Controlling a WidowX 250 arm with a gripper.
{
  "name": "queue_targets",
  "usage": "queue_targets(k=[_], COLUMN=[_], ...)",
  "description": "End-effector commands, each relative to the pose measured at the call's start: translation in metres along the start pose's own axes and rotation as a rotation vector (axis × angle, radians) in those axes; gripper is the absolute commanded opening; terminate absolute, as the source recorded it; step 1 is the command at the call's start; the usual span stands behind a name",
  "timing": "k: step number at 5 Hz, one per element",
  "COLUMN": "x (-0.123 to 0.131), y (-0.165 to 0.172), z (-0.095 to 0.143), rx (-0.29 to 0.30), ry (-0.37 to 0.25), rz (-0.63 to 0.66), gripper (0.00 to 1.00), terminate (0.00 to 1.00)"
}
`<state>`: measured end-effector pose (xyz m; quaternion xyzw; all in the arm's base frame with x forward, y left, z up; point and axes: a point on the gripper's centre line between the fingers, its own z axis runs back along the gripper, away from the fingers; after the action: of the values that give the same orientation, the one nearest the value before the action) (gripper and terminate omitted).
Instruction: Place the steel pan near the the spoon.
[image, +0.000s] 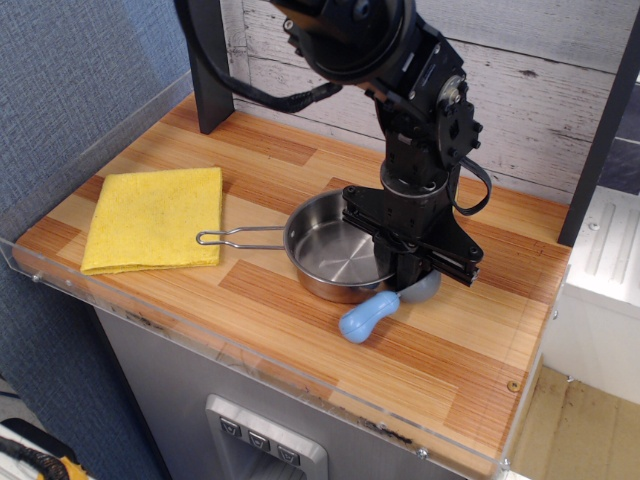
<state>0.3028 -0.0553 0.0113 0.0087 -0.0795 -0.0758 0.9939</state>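
Observation:
The steel pan (325, 255) sits flat on the wooden counter, its wire loop handle (240, 237) pointing left toward the cloth. My gripper (405, 272) comes straight down onto the pan's right rim, and its fingers look closed on that rim. The spoon lies against the pan's front right side. Its light-blue handle (362, 317) points to the front left. Its grey bowl (427, 288) is mostly hidden behind the gripper. Pan and spoon touch or nearly touch.
A folded yellow cloth (155, 218) lies at the left. A black post (210, 60) stands at the back left and a plank wall runs behind. A clear acrylic lip (250, 355) edges the front and left of the counter (450, 350).

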Motion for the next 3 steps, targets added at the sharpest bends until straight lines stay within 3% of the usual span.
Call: queue_targets(k=[1,3], x=[-0.014,-0.006], y=[0.009,0.003], z=[0.011,0.024], rx=[-0.051,-0.061], ry=[-0.013,-0.025], rz=[0.041,0.012], gripper=[1.0,1.0], terminate=[0.0,0.0])
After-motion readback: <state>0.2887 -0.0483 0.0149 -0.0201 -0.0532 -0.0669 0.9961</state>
